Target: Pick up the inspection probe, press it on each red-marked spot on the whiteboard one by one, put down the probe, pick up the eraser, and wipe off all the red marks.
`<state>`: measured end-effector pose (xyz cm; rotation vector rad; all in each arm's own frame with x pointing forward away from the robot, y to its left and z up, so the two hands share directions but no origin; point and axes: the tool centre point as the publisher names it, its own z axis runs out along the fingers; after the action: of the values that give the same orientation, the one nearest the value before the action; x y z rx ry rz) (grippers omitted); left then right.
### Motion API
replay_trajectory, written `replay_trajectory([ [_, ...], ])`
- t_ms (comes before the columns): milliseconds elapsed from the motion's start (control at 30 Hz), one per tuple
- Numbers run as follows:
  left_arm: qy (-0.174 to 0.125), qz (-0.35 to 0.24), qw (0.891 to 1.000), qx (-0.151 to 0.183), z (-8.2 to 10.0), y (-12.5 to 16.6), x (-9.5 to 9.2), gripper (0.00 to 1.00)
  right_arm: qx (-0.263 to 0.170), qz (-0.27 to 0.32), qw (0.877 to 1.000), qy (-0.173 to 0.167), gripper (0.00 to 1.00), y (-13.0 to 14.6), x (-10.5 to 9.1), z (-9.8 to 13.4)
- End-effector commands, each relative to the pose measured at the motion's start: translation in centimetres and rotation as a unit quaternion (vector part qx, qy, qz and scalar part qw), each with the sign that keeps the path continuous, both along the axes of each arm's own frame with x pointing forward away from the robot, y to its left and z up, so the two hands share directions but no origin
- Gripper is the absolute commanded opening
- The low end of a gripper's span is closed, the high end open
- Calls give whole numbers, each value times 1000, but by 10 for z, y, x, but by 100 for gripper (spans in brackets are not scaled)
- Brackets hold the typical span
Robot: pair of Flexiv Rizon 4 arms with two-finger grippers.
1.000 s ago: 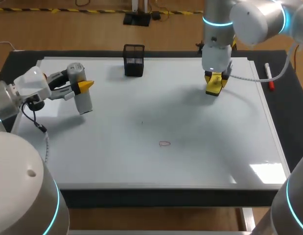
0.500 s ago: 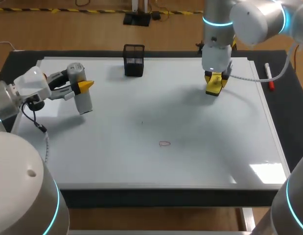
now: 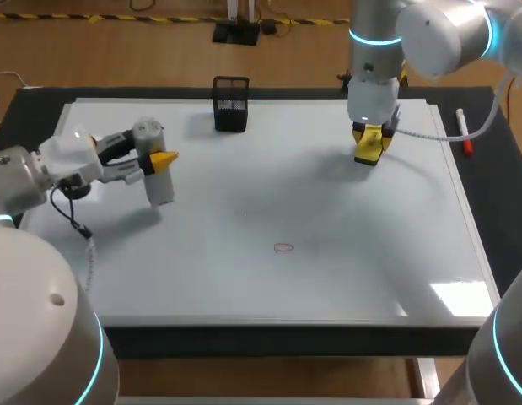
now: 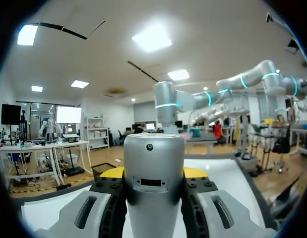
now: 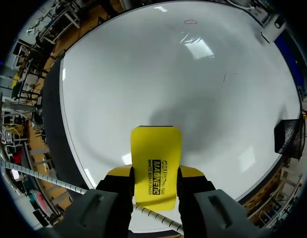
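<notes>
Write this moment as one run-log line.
left gripper: shut on probe, over whiteboard | right gripper: shut on eraser | red mark: not yet wiped

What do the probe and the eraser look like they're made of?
Probe: likely metal or metallic-painted plastic; smooth silver satin body with soft highlights. Eraser: probably hard plastic; smooth, even yellow shell with printed lettering. Its wiping face is hidden.

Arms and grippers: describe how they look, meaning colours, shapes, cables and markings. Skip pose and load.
The left arm and right arm have rounded silver-white shells with glowing cyan rings at the joints. The left gripper and right gripper have grey bodies, black fingers and yellow tips. A black cable loops under the left wrist; a white spiral-wrapped cable trails from the right.
</notes>
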<state>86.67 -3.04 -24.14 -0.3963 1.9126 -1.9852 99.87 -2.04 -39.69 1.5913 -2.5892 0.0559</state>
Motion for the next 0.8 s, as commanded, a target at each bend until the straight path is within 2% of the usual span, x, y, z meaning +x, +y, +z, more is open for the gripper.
replay_trajectory([
  [33, -1, -3, 1000, 0, 2, -19, -20, 0, -2, 1, 1000, 0, 0, -1, 1, 1],
  [200, -2, -16, 1000, -5, -1, -44, -42, 0, -2, 1, 1000, 0, 0, -1, 1, 1],
  [433, -3, -37, 999, -12, -1, -78, -64, 0, -2, 1, 1000, 0, 0, -1, 1, 1],
  [800, -14, -90, 996, -24, 2, -122, -75, 0, -2, 1, 1000, 0, 0, -1, 1, 1],
])
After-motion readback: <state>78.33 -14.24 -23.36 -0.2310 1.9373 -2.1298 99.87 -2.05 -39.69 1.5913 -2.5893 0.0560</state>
